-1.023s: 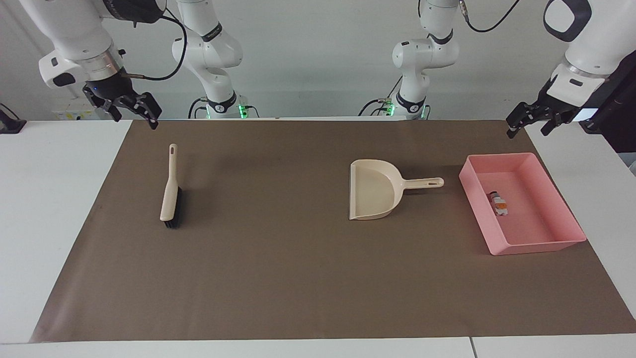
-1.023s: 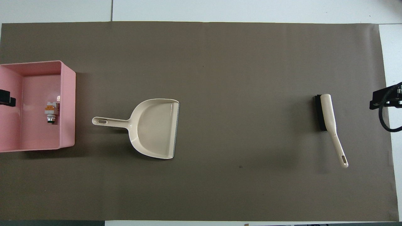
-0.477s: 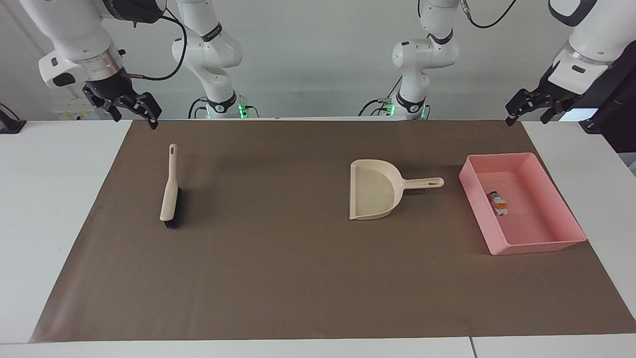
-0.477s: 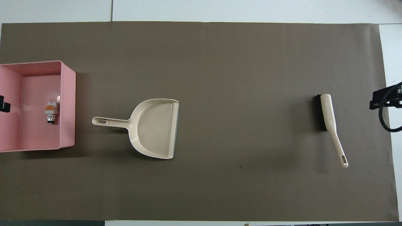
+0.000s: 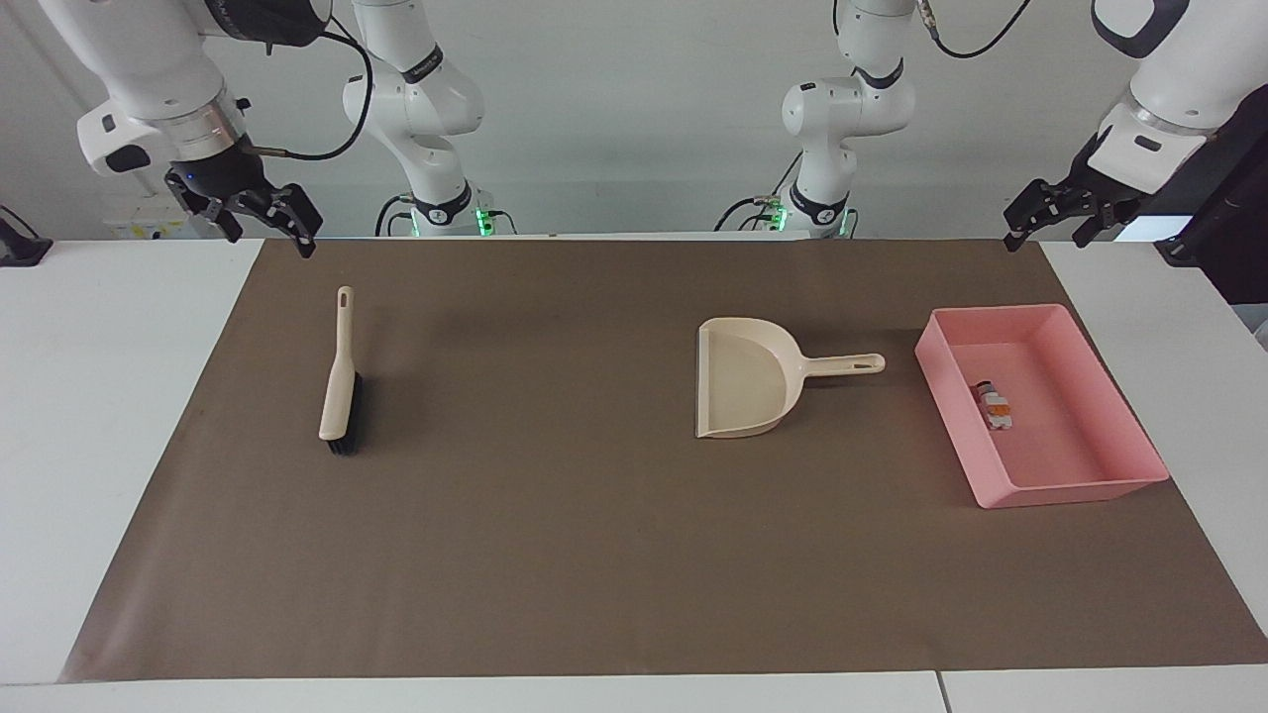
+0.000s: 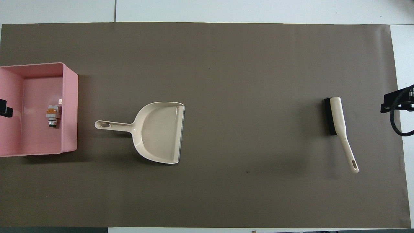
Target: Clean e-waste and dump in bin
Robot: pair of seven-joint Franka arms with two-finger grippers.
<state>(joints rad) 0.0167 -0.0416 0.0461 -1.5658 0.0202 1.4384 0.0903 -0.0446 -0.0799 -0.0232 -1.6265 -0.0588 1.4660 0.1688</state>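
At the far left edge of the overhead frame the pink bin (image 6: 69,106) is cut off, so only part of its smooth plastic floor and low walls shows, and a black bit of the left gripper (image 6: 4,108) pokes in over that cropped side. In the facing frame that gripper (image 5: 1048,213) hangs at upper right, raised over the mat's corner; its fingers are apart. The e-waste (image 6: 52,115) lies inside the bin against the wall on the dustpan's side, a tiny cluster with white, orange and a dark tip, its separate pieces hard to make out. Right of it in the overhead frame, the beige dustpan (image 6: 160,132) rests flat, a glossy scoop with a slim slotted handle pointing at the bin. The matte brown mat (image 6: 245,81) covers most of the white table (image 5: 109,396). Further right lies the brush (image 6: 338,123), a cream handle with black bristles half hidden under it. At the right edge the right gripper (image 6: 393,103) is largely out of frame; the facing frame's upper left shows it (image 5: 265,218) aloft, fingers spread apart, holding nothing.
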